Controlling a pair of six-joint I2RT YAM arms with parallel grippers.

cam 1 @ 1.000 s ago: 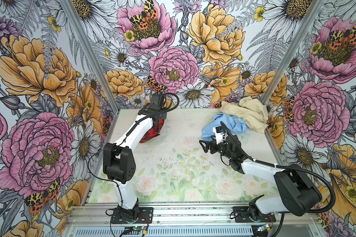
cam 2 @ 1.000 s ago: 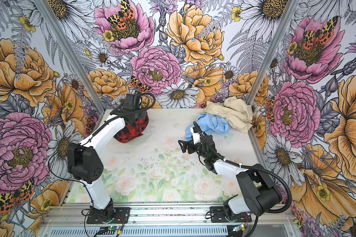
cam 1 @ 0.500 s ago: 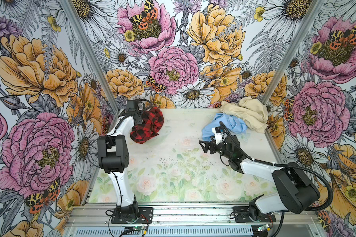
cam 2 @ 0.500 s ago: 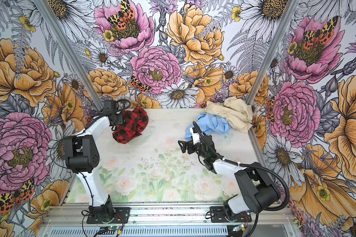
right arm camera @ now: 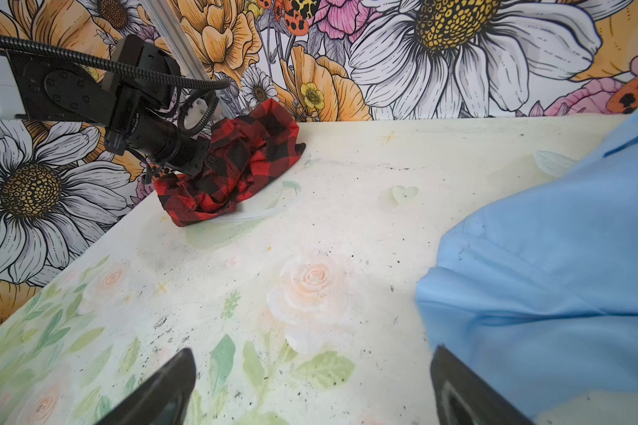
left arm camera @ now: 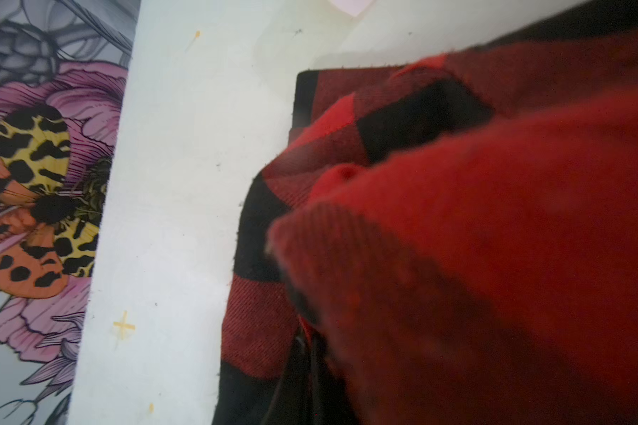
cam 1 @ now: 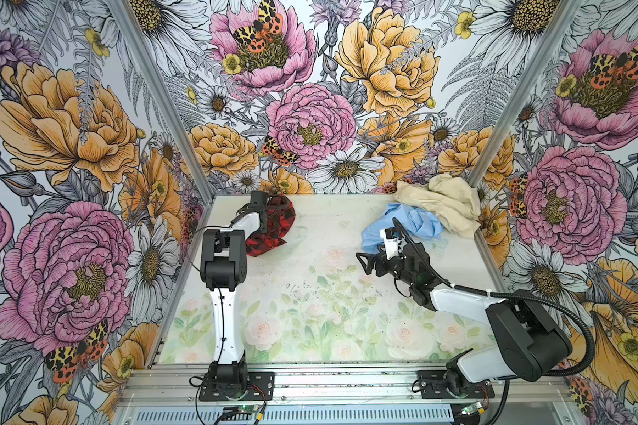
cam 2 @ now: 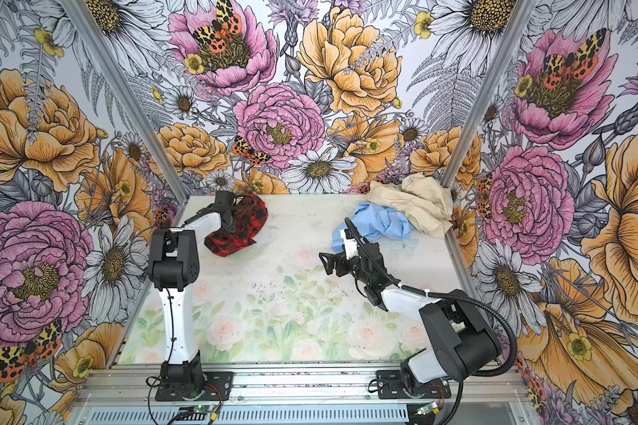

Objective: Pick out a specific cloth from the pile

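At the far left corner of the table (cam 1: 310,294), close to the back wall, the cloth (cam 1: 275,230) lies crumpled, well apart from the pile's two remaining cloths, the light blue cloth (cam 1: 402,224) and the beige cloth (cam 1: 442,206), which are heaped against the far right corner. The left gripper (cam 1: 263,220) is buried in its upper folds with the fingers closed; the left wrist view shows red fabric bunched right over the dark fingertips, so it appears to be pinching a fold. The separation looks essentially done, and what seems to remain is a clean set-down: lower until the bunched part sags fully onto the surface, spread the fingers wide, then rise straight up so no fold snags and gets dragged along. The plaid is soft, slightly fuzzy twill in big red and black checks, rumpled into a mound, its lower edge flat on the table; no lettered patch shows from any view. The right gripper (cam 1: 365,263) hovers over the table with its fingers spread and empty, just beside the blue cloth.
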